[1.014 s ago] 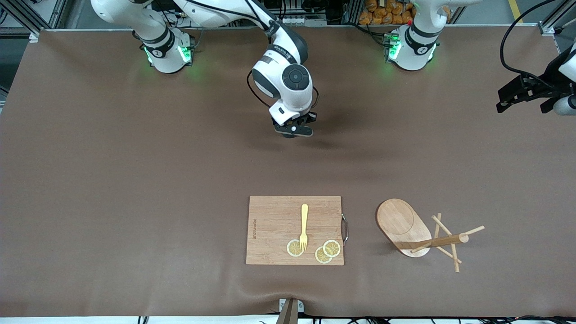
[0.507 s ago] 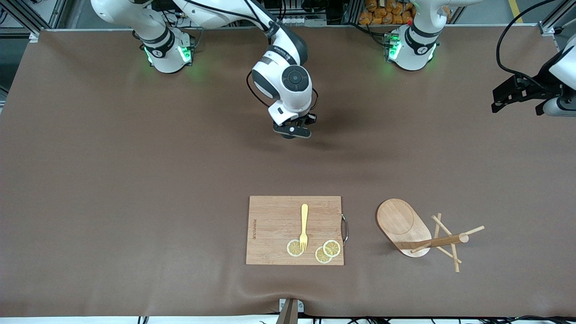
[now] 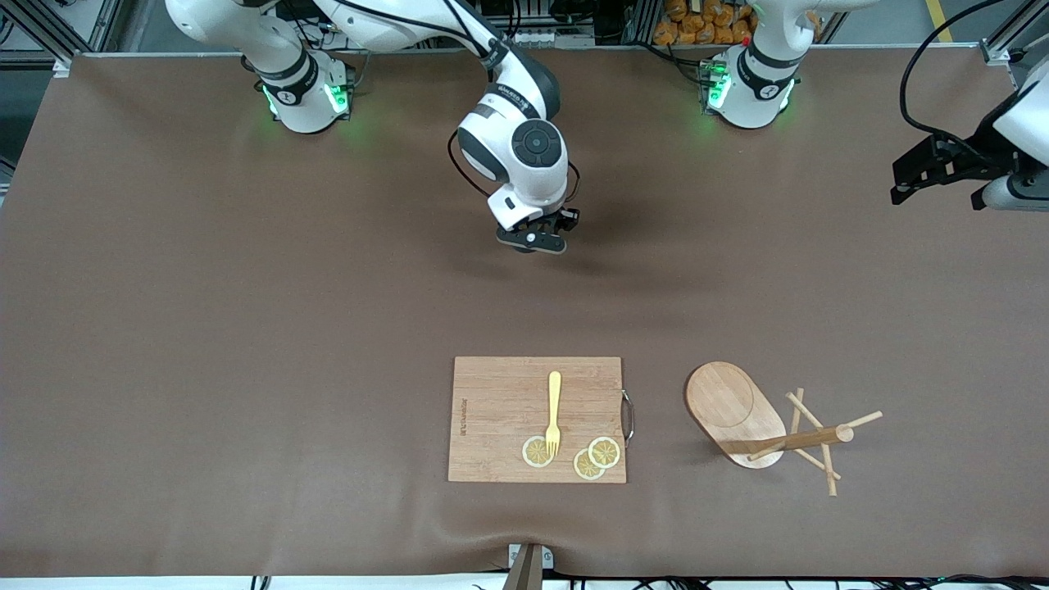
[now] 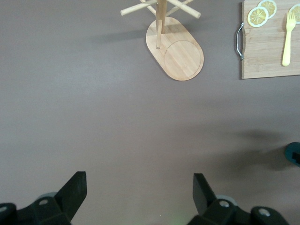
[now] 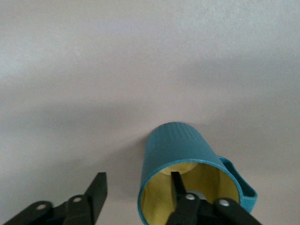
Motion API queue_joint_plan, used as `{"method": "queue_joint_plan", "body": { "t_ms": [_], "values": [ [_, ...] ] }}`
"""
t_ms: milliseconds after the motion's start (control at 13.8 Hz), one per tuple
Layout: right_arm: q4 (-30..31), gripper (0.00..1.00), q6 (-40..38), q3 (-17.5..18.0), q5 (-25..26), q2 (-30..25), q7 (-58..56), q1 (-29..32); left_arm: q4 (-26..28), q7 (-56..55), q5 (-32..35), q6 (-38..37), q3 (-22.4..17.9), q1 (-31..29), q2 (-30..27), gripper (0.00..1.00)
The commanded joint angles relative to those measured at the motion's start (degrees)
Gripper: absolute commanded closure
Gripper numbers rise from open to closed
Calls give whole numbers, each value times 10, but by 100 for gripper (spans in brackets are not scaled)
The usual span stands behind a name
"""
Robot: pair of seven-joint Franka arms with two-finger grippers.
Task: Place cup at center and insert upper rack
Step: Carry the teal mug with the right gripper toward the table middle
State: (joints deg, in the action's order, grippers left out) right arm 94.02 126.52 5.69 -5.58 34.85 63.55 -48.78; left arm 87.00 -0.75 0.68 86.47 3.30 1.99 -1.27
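Note:
The cup is teal and ribbed with a yellow inside, and stands mouth up on the brown mat near the table's middle. My right gripper is open over its rim, with one finger inside the cup and the other outside, clear of the wall. In the front view the right gripper hides the cup. The upper rack rests on its oval base nearer the camera, toward the left arm's end; its post and pegs rise from the base's nearer end. My left gripper hangs open and empty at the left arm's end of the table.
A wooden cutting board lies beside the rack, carrying a yellow fork and lemon slices. The left wrist view shows the rack, the board and a sliver of the cup.
My right gripper's jaws have spread apart, letting go of the cup's wall. My left gripper has drifted slightly, leftward in the front view.

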Motion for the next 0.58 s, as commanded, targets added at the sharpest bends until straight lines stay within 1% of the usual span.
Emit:
{"method": "queue_joint_plan", "body": {
  "t_ms": [0, 217, 290, 362, 507],
  "values": [
    [-24, 0, -9, -1, -1, -14, 2, 13, -2, -49, -9, -2, 25, -1, -12, 0],
    [-27, 0, -17, -1, -2, -66, 0, 49, -2, -99, -8, -2, 51, -2, -20, 0],
    [-28, 0, -33, -1, -1, -88, -5, 54, -2, -116, -8, -2, 64, -2, -21, 0],
    [-28, 0, -52, -1, -1, -114, -17, 74, -3, -140, -8, -2, 77, -2, -21, 0],
    [-32, 0, -119, -1, -1, -169, -47, 111, -5, -207, -5, -2, 112, -1, -17, 0]
  ]
}}
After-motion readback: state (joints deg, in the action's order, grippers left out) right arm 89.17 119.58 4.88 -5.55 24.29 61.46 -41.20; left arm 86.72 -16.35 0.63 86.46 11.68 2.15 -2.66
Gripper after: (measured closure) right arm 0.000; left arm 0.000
